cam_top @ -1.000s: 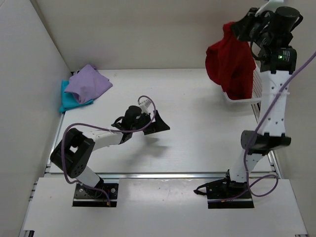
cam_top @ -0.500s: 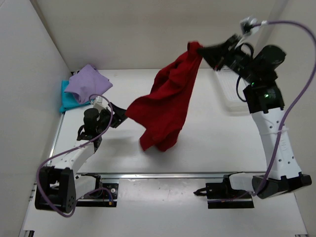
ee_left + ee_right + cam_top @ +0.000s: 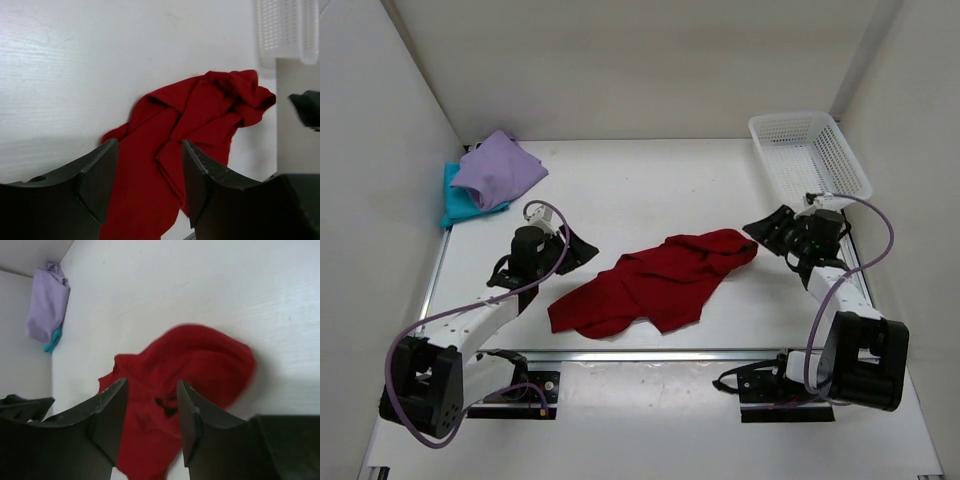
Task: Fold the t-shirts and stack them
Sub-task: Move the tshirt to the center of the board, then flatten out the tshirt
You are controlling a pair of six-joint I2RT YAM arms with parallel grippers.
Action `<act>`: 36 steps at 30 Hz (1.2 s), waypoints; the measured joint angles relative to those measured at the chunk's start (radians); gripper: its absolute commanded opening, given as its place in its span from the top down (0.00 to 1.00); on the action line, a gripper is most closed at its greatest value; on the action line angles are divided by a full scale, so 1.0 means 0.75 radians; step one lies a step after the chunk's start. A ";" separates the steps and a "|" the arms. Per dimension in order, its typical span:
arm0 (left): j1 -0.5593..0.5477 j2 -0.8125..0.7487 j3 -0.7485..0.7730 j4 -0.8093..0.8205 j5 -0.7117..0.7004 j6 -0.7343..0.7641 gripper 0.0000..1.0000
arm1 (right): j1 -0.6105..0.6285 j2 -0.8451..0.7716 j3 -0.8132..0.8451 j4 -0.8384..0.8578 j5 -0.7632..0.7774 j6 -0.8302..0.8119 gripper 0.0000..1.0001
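The dark red t-shirt [image 3: 655, 285] lies crumpled and unfolded mid-table, apart from both grippers. My left gripper [image 3: 582, 250] hovers open just left of it; in its wrist view the red cloth [image 3: 200, 125] shows beyond the empty fingers [image 3: 150, 150]. To the shirt's right, my right gripper [image 3: 760, 228] is open and holds nothing; the red shirt [image 3: 200, 370] lies ahead of its jaws [image 3: 152, 385]. A folded lavender t-shirt [image 3: 498, 170] rests on the teal t-shirt [image 3: 455, 205] in the back left corner.
A white mesh basket [image 3: 790, 118] stands at the back right, nothing visible in it. White walls close off the left, back and right sides. The arm bases sit at the near edge.
The right gripper swung the red shirt from above the basket over the table, let it go and dropped low. The shirt now lies on the table. The left gripper pulled back leftwards and narrowed.
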State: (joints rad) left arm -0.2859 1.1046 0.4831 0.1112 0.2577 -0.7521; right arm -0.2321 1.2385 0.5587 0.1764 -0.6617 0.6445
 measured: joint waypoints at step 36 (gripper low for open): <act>0.004 -0.257 -0.243 -0.463 -0.337 0.219 0.33 | 1.668 0.782 0.713 -0.428 1.182 -0.536 0.59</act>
State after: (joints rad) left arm -0.2832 0.9119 0.3008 -0.2359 0.0051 -0.5877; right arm 1.0187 1.8252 1.0931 -0.1448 0.2245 0.2424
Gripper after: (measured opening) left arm 0.680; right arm 0.407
